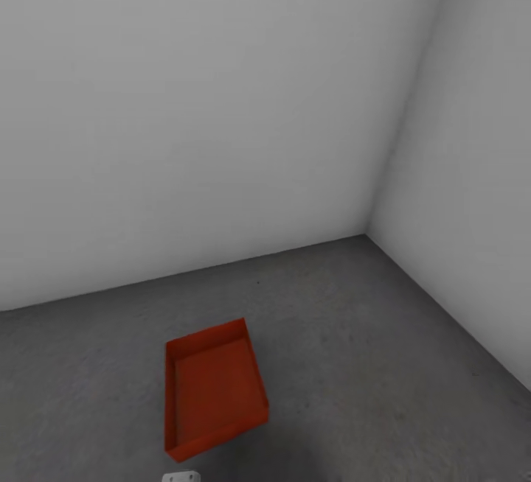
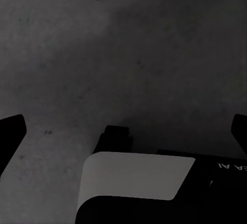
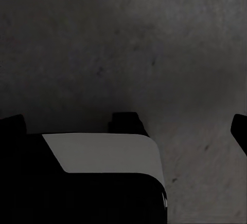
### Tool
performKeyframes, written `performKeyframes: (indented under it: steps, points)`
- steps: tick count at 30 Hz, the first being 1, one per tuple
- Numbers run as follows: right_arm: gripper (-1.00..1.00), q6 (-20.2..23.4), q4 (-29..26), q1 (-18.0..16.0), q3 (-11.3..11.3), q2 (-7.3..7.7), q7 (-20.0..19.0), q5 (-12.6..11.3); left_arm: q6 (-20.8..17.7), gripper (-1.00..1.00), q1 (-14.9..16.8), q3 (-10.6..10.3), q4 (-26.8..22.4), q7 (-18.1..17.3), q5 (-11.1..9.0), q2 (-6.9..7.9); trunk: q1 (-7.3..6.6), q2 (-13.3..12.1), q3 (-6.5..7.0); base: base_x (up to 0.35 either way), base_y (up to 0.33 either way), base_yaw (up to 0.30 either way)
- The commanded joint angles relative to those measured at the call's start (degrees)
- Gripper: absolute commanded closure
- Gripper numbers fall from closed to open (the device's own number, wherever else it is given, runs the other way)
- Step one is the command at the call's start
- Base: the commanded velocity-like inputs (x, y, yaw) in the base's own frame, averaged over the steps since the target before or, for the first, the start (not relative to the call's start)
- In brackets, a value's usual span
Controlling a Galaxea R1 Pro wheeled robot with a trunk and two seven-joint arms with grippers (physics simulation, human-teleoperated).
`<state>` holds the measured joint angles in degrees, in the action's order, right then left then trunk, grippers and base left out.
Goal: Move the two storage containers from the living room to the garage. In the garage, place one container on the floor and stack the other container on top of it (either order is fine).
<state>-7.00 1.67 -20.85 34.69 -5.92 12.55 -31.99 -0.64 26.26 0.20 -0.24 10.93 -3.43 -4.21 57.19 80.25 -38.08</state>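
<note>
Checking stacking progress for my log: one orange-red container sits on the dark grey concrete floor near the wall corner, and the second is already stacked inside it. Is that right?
Not quite. The head view shows a single orange-red container on the dark grey concrete floor near the wall corner, but it is empty; no second container is stacked in it.

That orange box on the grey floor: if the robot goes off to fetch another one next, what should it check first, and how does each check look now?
1. Storage container rests on the concrete floor: ok.
2. Container sits upright, open side up: ok.
3. Container holds nothing, ready for stacking: ok.
4. Left tool is open, fingers wide apart, nothing between them: ok.
5. Right tool is open and holds nothing: ok.
6. Second container already here: not ok, one is in sight.
</note>
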Motion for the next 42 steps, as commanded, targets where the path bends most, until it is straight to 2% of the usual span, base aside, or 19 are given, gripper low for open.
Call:
performKeyframes:
  steps: [1,30,42]
  points:
    - [-1.00,-0.29,0.18,-0.06,0.47,-0.07,0.02,-0.53,-0.07,-1.00,0.02,-0.02,-0.03,0.14,-0.35,-0.01,0.00,0.02,-0.04,0.000,0.000,-0.216]
    - [-1.00,-0.21,0.18,-0.06,0.47,-0.14,0.02,-0.53,-0.07,-1.00,0.02,-0.02,-0.03,0.14,-0.35,-0.01,0.00,0.02,-0.04,0.000,0.000,-0.238]
    - [-1.00,-0.21,0.18,-0.06,0.47,0.11,0.02,-0.53,-0.07,-1.00,0.02,-0.02,-0.03,0.14,-0.35,-0.01,0.00,0.02,-0.04,0.000,0.000,-0.109]
